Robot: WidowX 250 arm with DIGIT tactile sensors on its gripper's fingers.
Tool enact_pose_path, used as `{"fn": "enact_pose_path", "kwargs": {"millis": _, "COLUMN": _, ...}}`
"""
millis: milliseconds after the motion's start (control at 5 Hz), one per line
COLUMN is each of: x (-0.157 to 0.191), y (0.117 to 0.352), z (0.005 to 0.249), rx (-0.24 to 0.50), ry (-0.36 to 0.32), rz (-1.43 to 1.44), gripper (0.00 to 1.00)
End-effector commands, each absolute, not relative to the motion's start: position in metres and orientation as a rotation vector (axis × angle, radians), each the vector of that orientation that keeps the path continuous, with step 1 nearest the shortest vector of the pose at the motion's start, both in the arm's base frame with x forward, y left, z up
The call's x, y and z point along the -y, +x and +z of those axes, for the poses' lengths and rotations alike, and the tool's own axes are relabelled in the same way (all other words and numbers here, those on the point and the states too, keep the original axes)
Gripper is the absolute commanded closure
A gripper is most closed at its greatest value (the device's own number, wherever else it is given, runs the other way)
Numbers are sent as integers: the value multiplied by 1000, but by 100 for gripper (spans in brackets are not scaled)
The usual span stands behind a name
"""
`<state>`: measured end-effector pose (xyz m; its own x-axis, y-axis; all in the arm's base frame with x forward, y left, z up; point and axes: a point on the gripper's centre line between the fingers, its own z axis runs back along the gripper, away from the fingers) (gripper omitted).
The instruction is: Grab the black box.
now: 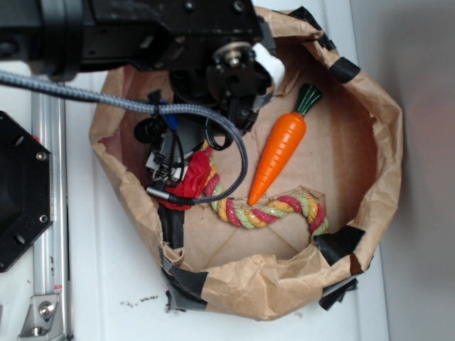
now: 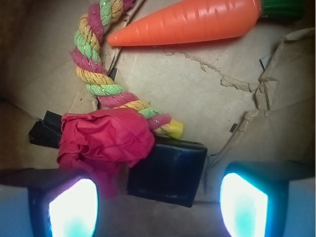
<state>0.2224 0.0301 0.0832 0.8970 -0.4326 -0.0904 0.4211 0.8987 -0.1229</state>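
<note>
- My gripper (image 2: 158, 197) is spread wide, nothing between the fingers; both pads (image 2: 73, 207) show at the near edge of the wrist view, glowing pale.
- The black box (image 2: 168, 170) lies flat on the paper floor, just beyond the gap between my pads and a little left of centre.
- The red paper ball (image 2: 106, 140) sits touching the box's left side, overlapping its left edge.
- The yellow end of the rope toy (image 2: 98, 74) rests against the box's far edge; the rope curves away toward the far left.
- The toy carrot (image 2: 192, 22) lies at the far side, apart from the box.
- Exterior view: my arm hangs over the left part of the paper bag tray (image 1: 284, 284); the box is hidden under it. The red ball (image 1: 195, 177), rope (image 1: 277, 209) and carrot (image 1: 281, 149) are visible there.
- A black hexagonal plate (image 1: 21, 192) sits outside the bag, on the left.
</note>
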Motion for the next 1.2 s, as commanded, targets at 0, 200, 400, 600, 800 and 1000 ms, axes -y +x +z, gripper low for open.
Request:
{"fn": "enact_pose_path", "kwargs": {"millis": 0, "x": -21, "y": 222, "z": 86, "rx": -92, "ry": -91, "rz": -467, "gripper": 0}}
{"fn": "enact_pose_path", "kwargs": {"millis": 200, "x": -21, "y": 222, "z": 86, "rx": -92, "ry": -91, "rz": -467, "gripper": 0}}
{"fn": "enact_pose_path", "kwargs": {"millis": 400, "x": -27, "y": 209, "z": 89, "rx": -38, "ry": -90, "rz": -498, "gripper": 0}}
{"fn": "enact_pose_path", "kwargs": {"millis": 600, "x": -29, "y": 200, "z": 79, "rx": 4, "ry": -5, "rz": -545, "gripper": 0}}
{"fn": "enact_pose_path", "kwargs": {"millis": 800, "x": -32, "y": 198, "z": 71, "rx": -14, "ry": 11, "rz": -543, "gripper": 0}}
{"fn": "enact_pose_path", "kwargs": {"millis": 1000, "x": -39, "y": 211, "z": 53, "rx": -38, "ry": -15, "rz": -541, "gripper": 0}}
